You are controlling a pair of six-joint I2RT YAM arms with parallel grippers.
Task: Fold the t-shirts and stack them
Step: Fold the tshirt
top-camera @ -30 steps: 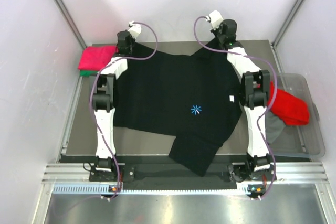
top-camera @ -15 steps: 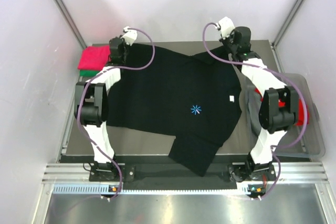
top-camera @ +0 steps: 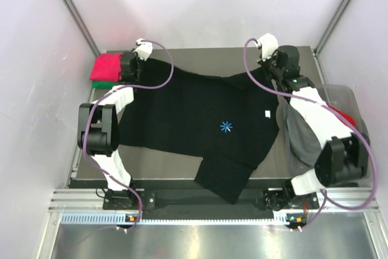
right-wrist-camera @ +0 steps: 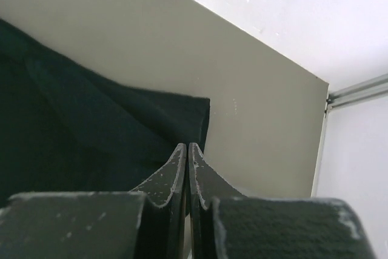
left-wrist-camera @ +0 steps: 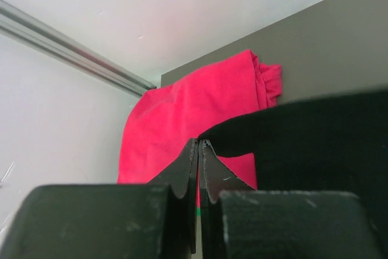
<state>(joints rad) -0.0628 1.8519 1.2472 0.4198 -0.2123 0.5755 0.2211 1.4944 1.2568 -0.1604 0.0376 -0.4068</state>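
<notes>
Table (top-camera: 160, 163) is mostly covered by black t-shirt (top-camera: 200, 113), spread flat, one sleeve hung over the near edge. Clear bin (top-camera: 347, 94) is seen off the right edge, grey t-shirt (top-camera: 297, 131) lying inside it. Pink-red t-shirt (top-camera: 104, 66) is folded at far-left corner, green t-shirt (top-camera: 100, 84) under it. Left gripper (left-wrist-camera: 199, 145): clamped tight on the black tee's far-left edge, cloth lifted. Right gripper (right-wrist-camera: 187, 147): pinched closed on its far-right sleeve.

Matt black cloth t-shirt (top-camera: 200, 119), soft pink-red cloth tee (left-wrist-camera: 200, 107), smooth matt grey table (right-wrist-camera: 242, 89), possibly metal, clear plastic bin (top-camera: 351, 98).
</notes>
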